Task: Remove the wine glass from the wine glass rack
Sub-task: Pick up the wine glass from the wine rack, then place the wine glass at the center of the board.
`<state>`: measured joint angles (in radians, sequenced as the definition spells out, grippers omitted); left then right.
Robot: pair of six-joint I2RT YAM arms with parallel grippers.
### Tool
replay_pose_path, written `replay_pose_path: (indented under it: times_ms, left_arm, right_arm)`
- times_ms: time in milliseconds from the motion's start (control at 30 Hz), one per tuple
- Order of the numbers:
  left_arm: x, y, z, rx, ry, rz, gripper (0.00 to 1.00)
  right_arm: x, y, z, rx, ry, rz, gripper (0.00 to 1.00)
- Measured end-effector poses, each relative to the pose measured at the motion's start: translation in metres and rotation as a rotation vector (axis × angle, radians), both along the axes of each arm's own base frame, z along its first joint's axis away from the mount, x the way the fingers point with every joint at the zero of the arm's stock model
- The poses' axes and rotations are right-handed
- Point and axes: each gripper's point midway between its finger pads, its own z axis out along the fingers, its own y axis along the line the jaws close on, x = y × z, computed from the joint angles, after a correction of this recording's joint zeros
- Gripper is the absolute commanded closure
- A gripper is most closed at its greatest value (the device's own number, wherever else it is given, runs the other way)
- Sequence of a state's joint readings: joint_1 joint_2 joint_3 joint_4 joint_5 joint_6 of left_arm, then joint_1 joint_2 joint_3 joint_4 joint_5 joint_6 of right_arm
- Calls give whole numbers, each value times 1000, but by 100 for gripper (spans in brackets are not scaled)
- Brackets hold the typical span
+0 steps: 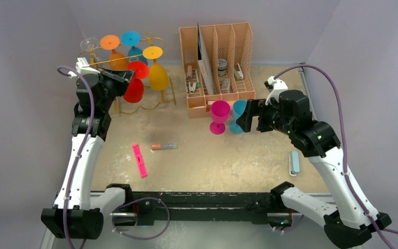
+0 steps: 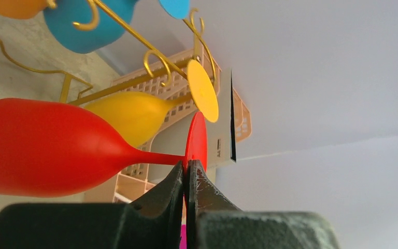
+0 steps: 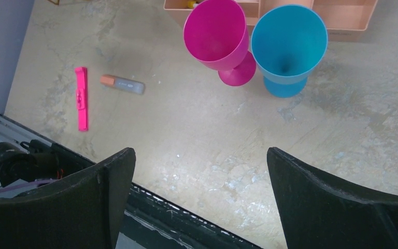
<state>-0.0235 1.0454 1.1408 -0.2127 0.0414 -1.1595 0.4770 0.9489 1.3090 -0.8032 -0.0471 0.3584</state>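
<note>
The gold wire wine glass rack stands at the back left with several coloured glasses hanging bowl-down from it. My left gripper is at the rack and is shut on the rim of the red wine glass's round foot, next to the stem. The left wrist view shows the fingers pinching that red disc just below the gold rail. I cannot tell whether the foot touches the rail. A yellow glass hangs right behind it. My right gripper is open and holds nothing.
A magenta glass and a blue glass stand upright in front of the peach organiser, just left of my right gripper. A flat pink tool, a grey marker and a pale blue object lie on the table.
</note>
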Motion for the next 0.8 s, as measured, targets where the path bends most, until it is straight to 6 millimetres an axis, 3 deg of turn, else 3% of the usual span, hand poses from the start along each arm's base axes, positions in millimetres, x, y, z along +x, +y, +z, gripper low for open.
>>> replay_pose_path:
  times_ms: [133, 433, 633, 800]
  left_arm:
    - [-9, -13, 7, 90, -35, -105, 100]
    - [-46, -74, 5, 256, -132, -559, 100]
    - [-76, -102, 0, 277, -188, -833, 100]
    - [-98, -115, -5, 293, -227, -952, 100]
  right_arm:
    - [0, 3, -2, 4, 14, 15, 1]
    - [-1, 17, -2, 44, 59, 58, 1]
    - [-9, 42, 4, 141, 103, 165, 5]
    - [-13, 64, 8, 226, 154, 255, 16]
